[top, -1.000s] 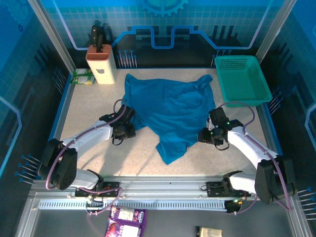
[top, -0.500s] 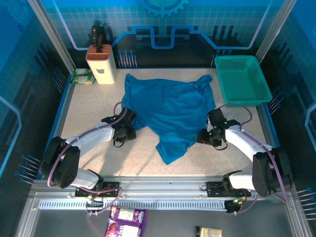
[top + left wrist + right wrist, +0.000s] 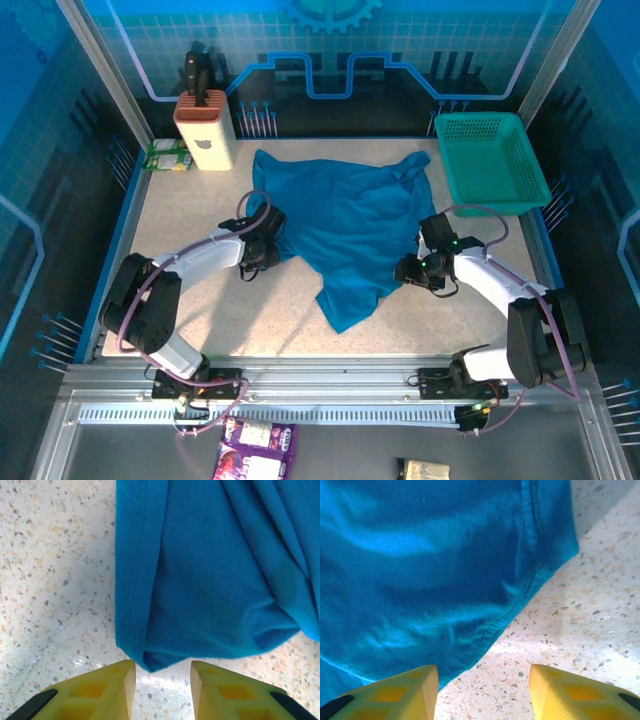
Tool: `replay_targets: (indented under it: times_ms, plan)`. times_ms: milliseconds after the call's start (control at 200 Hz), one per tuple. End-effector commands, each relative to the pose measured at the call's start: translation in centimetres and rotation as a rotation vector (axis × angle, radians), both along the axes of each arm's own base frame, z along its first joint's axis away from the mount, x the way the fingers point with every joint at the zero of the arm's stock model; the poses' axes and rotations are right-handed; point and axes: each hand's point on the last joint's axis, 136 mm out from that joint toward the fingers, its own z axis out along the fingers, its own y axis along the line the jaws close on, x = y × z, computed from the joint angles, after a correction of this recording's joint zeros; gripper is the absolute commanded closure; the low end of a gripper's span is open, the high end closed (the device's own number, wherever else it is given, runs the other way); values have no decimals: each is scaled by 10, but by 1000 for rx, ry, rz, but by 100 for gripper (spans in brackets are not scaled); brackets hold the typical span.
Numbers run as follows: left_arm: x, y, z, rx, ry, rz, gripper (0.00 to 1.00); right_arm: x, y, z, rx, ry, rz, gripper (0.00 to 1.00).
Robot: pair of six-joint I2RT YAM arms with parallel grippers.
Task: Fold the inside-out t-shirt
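Top view: the inside-out t-shirt (image 3: 345, 225) lies rumpled mid-surface (image 3: 270, 320), with an arm at each side edge, likely to pinch both for a fold. The left arm (image 3: 205, 258) has swung farther in over the last second.

Left wrist: left jaws narrowly parted, empty, shirt corner (image 3: 150, 660) just ahead.

Right wrist: right jaws wider, empty, hem (image 3: 520, 600) ahead.

Top cam overhead; wrist cams close-up on t-shirt (image 3: 350, 225) edges
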Motion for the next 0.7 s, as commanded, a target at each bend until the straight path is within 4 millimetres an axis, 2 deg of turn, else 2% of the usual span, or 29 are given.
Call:
replay_targets:
  times_ms: [0, 145, 280, 375, 575, 695]
  plan:
    - [-3, 17, -6, 93, 48, -6, 65, 7, -12, 5, -43, 0, -28, 48]
    - [-5, 24, -17, 114, 74, -1, 65, 12, -18, 6, -45, -6, -40, 47]
    - [-1, 26, -21, 112, 79, 1, 70, 16, -19, 2, -35, 4, -43, 47]
    - [3, 25, -24, 100, 79, -6, 75, 22, -20, 1, -28, 2, -47, 47]
    - [4, 22, -32, 90, 100, -13, 76, 36, -24, -5, -22, 8, -57, 47]
    - [5, 22, -35, 89, 107, -19, 88, 45, -23, -13, -1, 14, -62, 48]
